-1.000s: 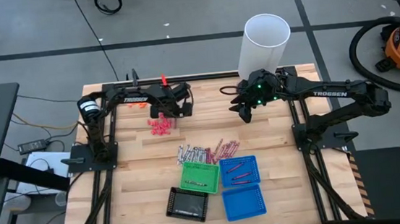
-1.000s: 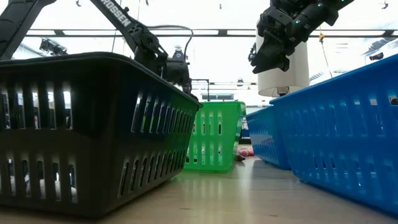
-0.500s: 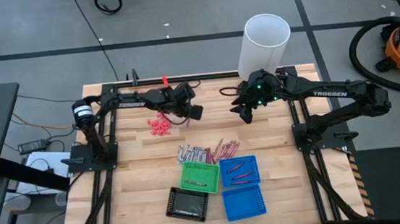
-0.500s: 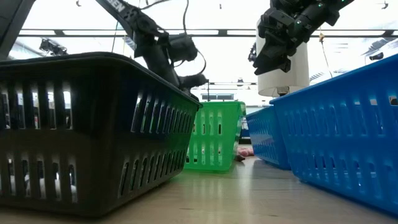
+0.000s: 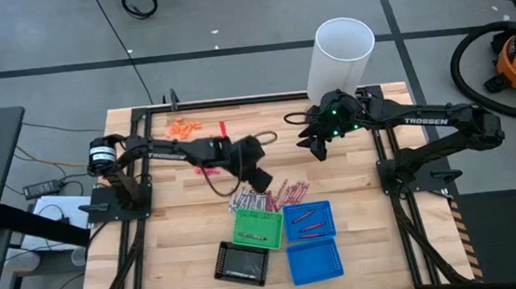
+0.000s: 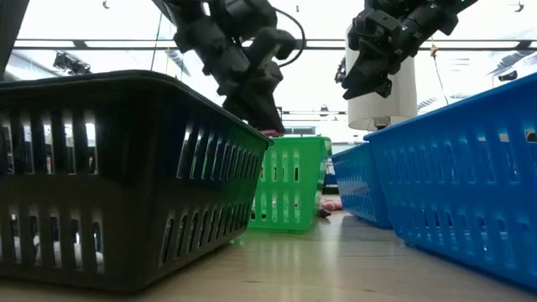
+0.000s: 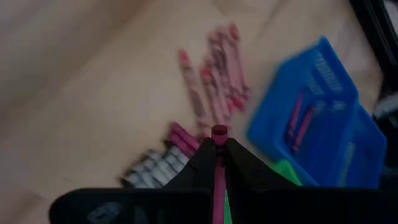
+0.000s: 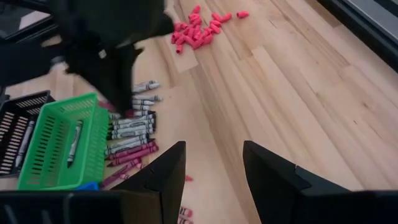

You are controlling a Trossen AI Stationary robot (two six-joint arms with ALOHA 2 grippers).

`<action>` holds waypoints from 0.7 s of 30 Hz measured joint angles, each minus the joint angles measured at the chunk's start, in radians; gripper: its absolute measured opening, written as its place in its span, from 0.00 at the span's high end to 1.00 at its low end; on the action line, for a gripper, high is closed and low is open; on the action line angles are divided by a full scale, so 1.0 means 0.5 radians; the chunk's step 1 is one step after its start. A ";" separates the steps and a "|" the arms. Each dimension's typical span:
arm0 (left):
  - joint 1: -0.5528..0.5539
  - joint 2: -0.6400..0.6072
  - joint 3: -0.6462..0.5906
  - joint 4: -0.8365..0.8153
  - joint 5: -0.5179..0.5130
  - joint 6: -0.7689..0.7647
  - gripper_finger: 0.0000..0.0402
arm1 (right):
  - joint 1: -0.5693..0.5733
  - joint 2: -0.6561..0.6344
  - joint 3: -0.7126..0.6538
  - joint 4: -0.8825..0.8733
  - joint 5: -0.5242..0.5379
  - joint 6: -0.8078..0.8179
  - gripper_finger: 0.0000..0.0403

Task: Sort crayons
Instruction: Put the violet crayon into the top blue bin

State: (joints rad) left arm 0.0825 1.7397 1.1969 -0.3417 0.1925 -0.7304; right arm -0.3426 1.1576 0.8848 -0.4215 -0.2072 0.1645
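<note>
Left tool (image 7: 217, 163): black, holding a dark red crayon (image 7: 218, 171). Just beyond its tip: crayons (image 5: 267, 198), grey-silver and maroon. Further: green basket (image 5: 258, 229), two blue baskets (image 5: 310, 220), black basket (image 5: 241, 262). Behind: coral-pink bits (image 8: 199, 28), orange bits (image 5: 183, 128). Table (image 5: 180, 217): pale wood planks.

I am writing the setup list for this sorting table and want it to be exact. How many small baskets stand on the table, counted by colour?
green basket: 1
blue baskets: 2
black basket: 1
Total: 4
</note>
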 joint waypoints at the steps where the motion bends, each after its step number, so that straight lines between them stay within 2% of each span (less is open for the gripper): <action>1: -0.033 0.000 0.000 0.026 0.000 -0.010 0.96 | 0.001 0.000 0.000 -0.001 -0.001 -0.005 0.58; 10: -0.264 0.000 0.000 0.364 -0.034 0.003 0.96 | 0.000 0.000 0.000 0.004 -0.010 -0.038 0.58; 12: -0.311 0.010 0.001 0.445 -0.100 0.056 0.96 | 0.000 0.000 0.000 0.004 -0.018 -0.049 0.58; 17: -0.419 0.075 0.005 0.739 -0.343 0.318 0.96 | 0.000 0.000 0.000 0.006 -0.045 -0.059 0.58; 21: -0.474 0.225 0.001 1.083 -0.444 0.602 0.96 | 0.000 0.000 0.000 0.002 -0.005 -0.057 0.58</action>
State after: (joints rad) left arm -0.1543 1.8524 1.1973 0.1999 -0.0295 -0.4296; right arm -0.3424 1.1576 0.8848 -0.4206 -0.2097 0.1358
